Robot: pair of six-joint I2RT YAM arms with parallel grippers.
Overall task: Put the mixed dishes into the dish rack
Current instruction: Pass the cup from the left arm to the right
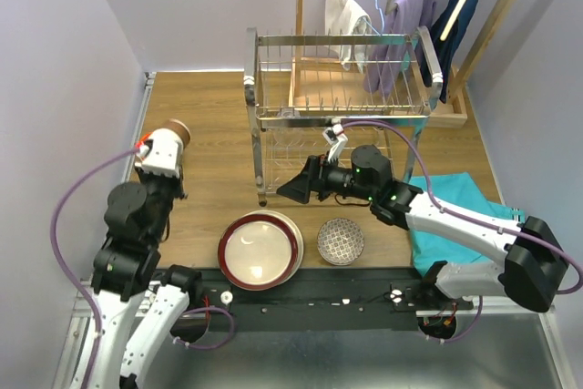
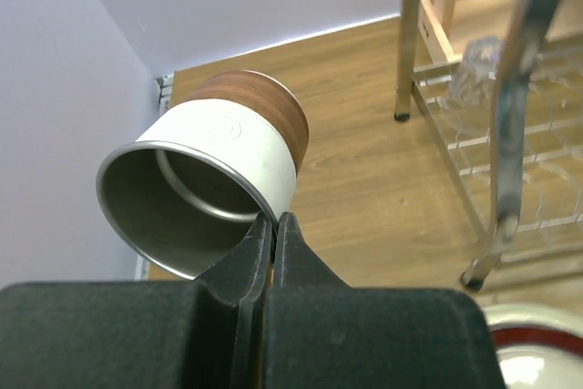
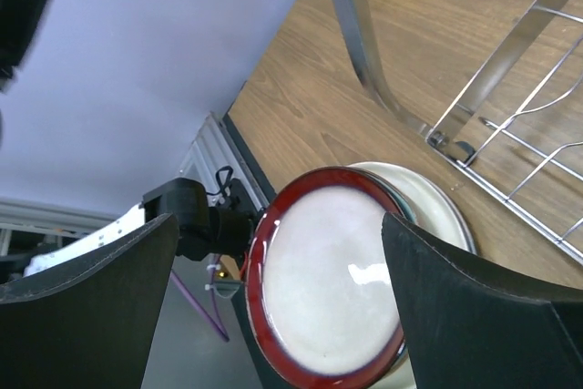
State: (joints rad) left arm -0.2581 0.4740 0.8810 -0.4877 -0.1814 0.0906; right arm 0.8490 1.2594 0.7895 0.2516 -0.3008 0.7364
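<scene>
The left gripper's (image 2: 273,230) fingers (image 2: 244,266) are pressed together on the rim wall of the cup (image 2: 223,166), one inside the metal lining and one outside on the pale sleeve. The cup hangs sideways from that single narrow pinch, mouth toward the wrist camera and wood-coloured base away, in the air well to the left of the dish rack (image 1: 342,88). It looks light and stiff, not likely to crush. The smooth metal lip is probably slippery, though, and a one-point pinch lets the cup swivel, so I judge it wants slow carrying and a flat stretch of wire to land on. The right gripper (image 1: 293,191) has its fingers (image 3: 100,298) spread wide with nothing between them. It hovers just in front of the rack's near left leg, pointing nearly level to the left, above the stack of plates (image 1: 260,250) that lies flat in front of the rack's left end. The top plate, cream with a dark red rim, looks ceramic: heavy, rigid, glossy and breakable. Lying flat it offers only its edge, so the hold should be a deep bite across the rim, and the plates beneath will make getting a finger under the lip awkward. A small patterned bowl (image 1: 341,241) sits in front of the rack's middle; it should be lighter, best taken by its wall. A clear glass (image 2: 474,66) stands upturned on the rack's wires, on which tier I cannot tell.
</scene>
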